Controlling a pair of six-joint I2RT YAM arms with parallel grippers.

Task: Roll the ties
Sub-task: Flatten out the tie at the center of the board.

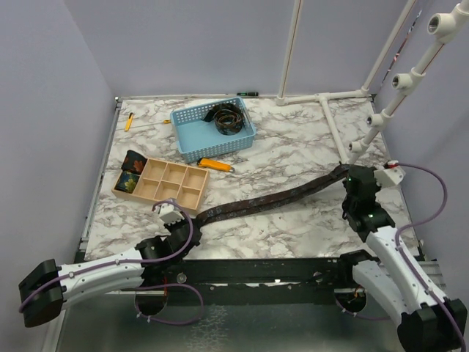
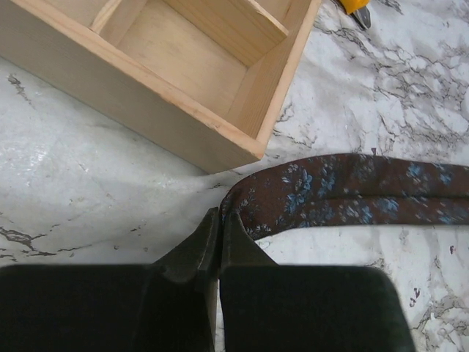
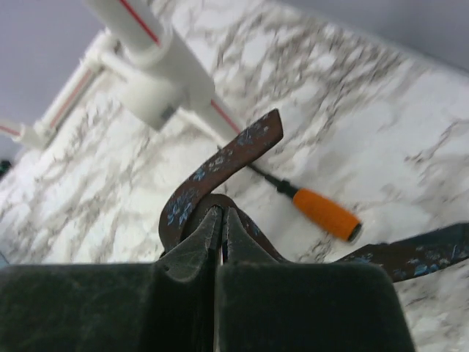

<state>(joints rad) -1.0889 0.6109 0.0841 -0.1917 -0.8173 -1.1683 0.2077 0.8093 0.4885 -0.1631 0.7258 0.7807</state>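
The tie I am working on (image 1: 271,196) (image 2: 352,191) (image 3: 220,165) lies stretched out as one long dark strip across the front half of the desk (image 1: 293,147). It runs from the left arm's fingers up and rightward to the right arm's fingers. The fabric is brown-black with small blue flowers.

The left end effector (image 1: 195,218) (image 2: 220,221) has its fingers pressed together on the near-left end of the strip, just off the corner of the wooden tray (image 1: 176,176) (image 2: 220,73). The right end effector (image 1: 349,174) (image 3: 222,218) is likewise pinched onto the far-right end. In the right wrist view, a short tail of the tie curls up and over past the fingertips.

Further ties are already coiled. Two sit in the left compartments of the wooden tray (image 1: 129,172), and dark coils (image 1: 229,119) lie inside the blue basket (image 1: 220,148) toward the back of the desk.

An orange-and-yellow tool (image 1: 216,164) (image 2: 355,7) lies between the basket and the tray. The right wrist view shows an orange-handled screwdriver (image 3: 326,213) on the marble just beyond the fingers; I cannot tell whether it is the same tool. A white pipe frame (image 1: 333,94) (image 3: 157,88) stands at the back right of the desk.
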